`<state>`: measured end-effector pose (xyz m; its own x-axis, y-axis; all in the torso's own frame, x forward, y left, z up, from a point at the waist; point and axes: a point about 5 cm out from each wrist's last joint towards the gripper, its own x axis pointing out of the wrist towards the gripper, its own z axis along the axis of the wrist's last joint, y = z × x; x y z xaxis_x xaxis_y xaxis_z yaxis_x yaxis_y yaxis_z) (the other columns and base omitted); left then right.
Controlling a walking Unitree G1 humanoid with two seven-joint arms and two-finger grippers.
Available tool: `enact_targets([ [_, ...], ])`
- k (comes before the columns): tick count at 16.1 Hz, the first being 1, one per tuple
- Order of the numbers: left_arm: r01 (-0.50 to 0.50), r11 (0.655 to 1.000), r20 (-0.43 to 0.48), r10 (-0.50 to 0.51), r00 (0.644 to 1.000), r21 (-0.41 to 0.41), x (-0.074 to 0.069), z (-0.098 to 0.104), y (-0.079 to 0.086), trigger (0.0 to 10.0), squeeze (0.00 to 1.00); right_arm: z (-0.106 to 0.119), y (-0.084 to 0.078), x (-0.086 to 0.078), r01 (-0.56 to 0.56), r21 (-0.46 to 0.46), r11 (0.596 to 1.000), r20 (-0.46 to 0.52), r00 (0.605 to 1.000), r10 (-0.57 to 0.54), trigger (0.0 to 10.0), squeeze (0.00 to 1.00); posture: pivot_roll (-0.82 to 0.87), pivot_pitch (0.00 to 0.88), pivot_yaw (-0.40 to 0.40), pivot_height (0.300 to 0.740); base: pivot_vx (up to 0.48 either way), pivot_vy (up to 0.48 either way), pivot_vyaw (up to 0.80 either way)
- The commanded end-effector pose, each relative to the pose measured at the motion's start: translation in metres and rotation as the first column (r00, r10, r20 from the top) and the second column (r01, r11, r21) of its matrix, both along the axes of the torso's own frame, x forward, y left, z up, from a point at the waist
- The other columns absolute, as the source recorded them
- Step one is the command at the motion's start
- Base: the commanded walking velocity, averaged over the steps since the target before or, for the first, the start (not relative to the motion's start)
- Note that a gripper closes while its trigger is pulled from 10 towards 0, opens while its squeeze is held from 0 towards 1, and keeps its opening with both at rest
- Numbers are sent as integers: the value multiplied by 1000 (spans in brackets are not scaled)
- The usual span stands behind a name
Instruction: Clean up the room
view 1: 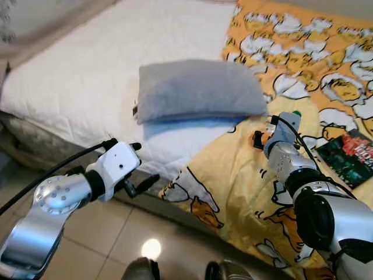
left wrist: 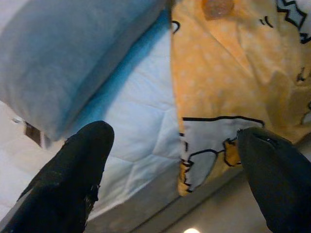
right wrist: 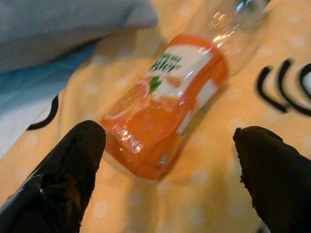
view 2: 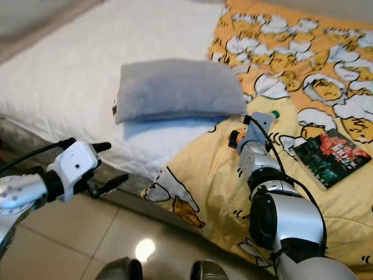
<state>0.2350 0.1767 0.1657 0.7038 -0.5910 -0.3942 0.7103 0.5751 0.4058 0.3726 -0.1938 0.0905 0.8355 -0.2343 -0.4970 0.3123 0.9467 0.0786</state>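
Head view: right claw [view 1: 260,135] over bottle [view 1: 294,114] lying on quilt [view 1: 233,175] right of pillow [view 1: 195,90], left claw [view 1: 140,165] apart, idle near bed edge; right wrist: fingers [right wrist: 63,170] apart w/ bottle between—lower, centre, squeeze across label.

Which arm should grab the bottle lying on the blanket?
Right. The right gripper is open with the bottle lying on the blanket between its fingers. The left gripper hangs off the bed edge, over the floor.
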Motion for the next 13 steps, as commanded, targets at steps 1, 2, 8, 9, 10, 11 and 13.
enact_targets([
  [1,9,1000,0,-9,1000,1,-5,4,-1,10000,0,-1,2,0,-5,5,1000,-1,1000,5,10000,0,133,234,-46,740,0,0,0],
  [2,6,1000,-2,-6,1000,-1,-8,5,-1,10000,0,-1,4,0,-11,19,1000,10,1000,11,10000,0,141,249,-55,740,0,0,0],
  [8,-18,1000,-11,18,1000,-11,-19,8,-3,10000,0,2,1,1,31,83,996,35,999,-34,10000,0,146,251,-77,740,0,0,0],
  [9,-19,1000,-10,19,1000,-9,-19,7,-3,10000,0,1,-3,0,43,59,997,20,999,-44,10000,0,147,250,-80,740,0,0,0],
  [10,-20,1000,-10,20,1000,-9,-20,7,-4,10000,0,2,-8,0,53,36,998,16,998,-54,10000,0,146,250,-81,740,0,0,0],
  [11,-20,1000,-10,19,1000,-10,-20,8,-4,10000,0,3,-10,0,57,31,998,20,998,-58,10000,0,145,249,-83,740,0,0,0],
  [13,-17,1000,-17,17,1000,-13,-22,8,-5,10000,0,8,-14,2,41,14,999,49,998,-42,10000,0,142,248,-82,740,0,0,0],
])
